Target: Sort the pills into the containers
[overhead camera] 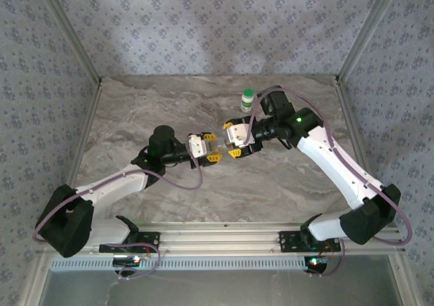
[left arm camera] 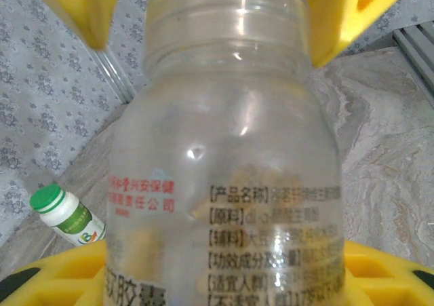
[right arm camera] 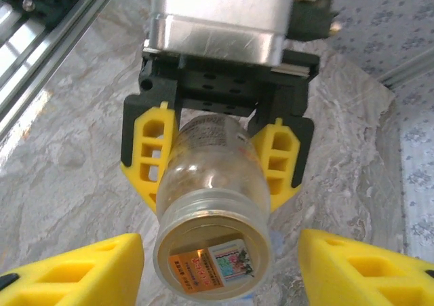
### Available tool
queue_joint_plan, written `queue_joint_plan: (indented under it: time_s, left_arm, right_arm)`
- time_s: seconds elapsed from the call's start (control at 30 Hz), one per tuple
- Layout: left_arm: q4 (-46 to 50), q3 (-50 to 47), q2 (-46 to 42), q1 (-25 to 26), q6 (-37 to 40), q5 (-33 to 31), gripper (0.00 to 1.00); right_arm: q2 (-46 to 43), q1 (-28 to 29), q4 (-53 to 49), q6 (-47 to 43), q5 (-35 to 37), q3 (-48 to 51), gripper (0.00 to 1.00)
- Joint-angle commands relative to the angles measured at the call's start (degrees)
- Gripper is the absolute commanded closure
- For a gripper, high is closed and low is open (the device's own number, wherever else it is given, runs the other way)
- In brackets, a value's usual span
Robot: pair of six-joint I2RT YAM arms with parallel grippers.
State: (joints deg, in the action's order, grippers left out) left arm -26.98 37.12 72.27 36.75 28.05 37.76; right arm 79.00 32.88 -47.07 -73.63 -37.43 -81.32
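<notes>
Near the centre of the overhead view, over the marbled bench (overhead camera: 135, 116), the left tool (overhead camera: 213, 148) is clamped on the body of a clear pill bottle (right arm camera: 213, 211), which lies sideways with its neck end towards the right tool (overhead camera: 232, 139). That one is closing, its yellow fingers (right arm camera: 74, 272) on either side of that end and clear of it. Yellowish shapes show through the plastic, too blurred to name. A green-capped bottle (overhead camera: 248, 100) stands upright just behind the right tool, at upper centre

Patterned grey walls (overhead camera: 203, 28), marble tabletop (overhead camera: 203, 197)
</notes>
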Motion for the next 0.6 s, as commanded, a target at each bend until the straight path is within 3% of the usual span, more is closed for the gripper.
queue_joint_plan:
  time_s: [0.0,0.33,0.5,0.57]
  left_arm:
    - [-0.3,0.6,-1.7,-0.1,0.7,2.1,1.0]
    - [-0.1,0.9,-1.5,-0.1,0.8,1.7,1.0]
    - [0.5,1.2,-1.3,-0.1,1.3,1.1,1.0]
    - [0.7,1.3,-1.3,0.0,1.6,0.6,1.0]
  right_arm:
    - [0.8,0.7,-2.9,-2.4,0.8,-2.0,0.43]
    - [1.5,2.6,-2.9,4.5,0.2,-2.6,0.73]
    - [1.6,2.9,-3.7,15.5,-0.5,-3.1,0.79]
    - [1.7,2.9,-1.9,24.8,0.8,-3.6,0.79]
